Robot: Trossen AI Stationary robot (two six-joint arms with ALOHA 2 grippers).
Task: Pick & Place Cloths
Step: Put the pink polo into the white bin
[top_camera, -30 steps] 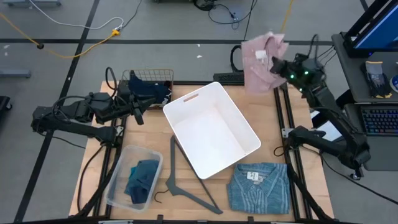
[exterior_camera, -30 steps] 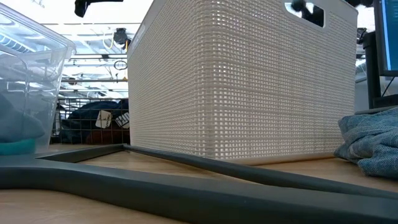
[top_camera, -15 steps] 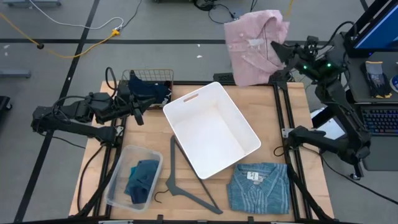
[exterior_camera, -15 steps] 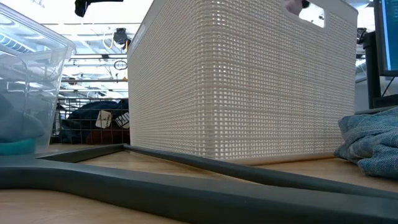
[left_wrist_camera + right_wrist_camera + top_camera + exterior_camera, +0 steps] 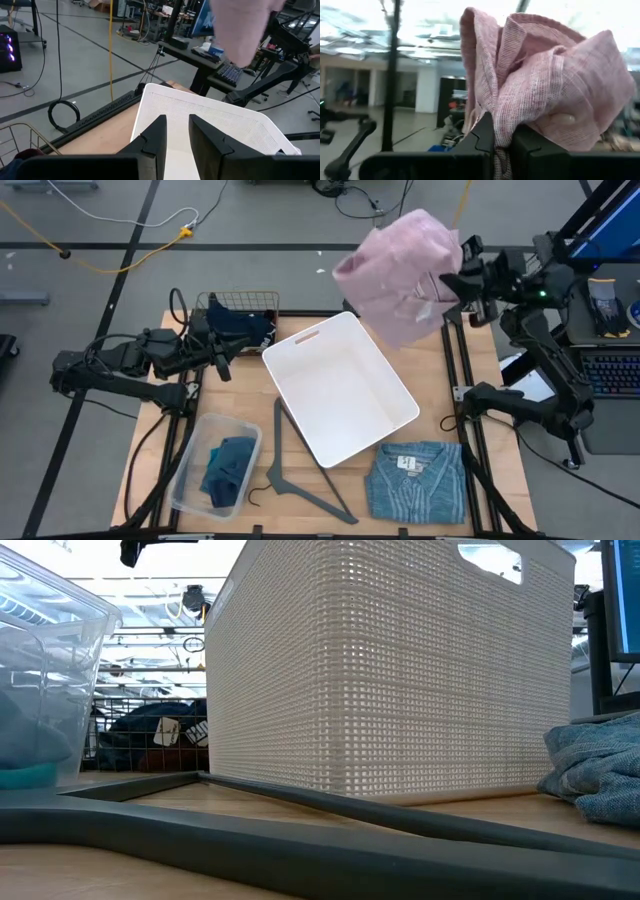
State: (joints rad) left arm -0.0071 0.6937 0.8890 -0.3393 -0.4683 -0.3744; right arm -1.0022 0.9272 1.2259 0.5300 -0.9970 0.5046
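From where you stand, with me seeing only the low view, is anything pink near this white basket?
Observer: Yes. The right tool holds a pink shirt in the air, over the white basket's far corner.
Operator: Is the basket empty?
Observer: From above, nothing shows inside it.
Operator: And the other arm?
Observer: The left tool waits beside a wire basket with dark cloths.

4 cloths [image 5: 400, 275], 3 containers [image 5: 345, 385], 1 hanger [image 5: 295, 470]
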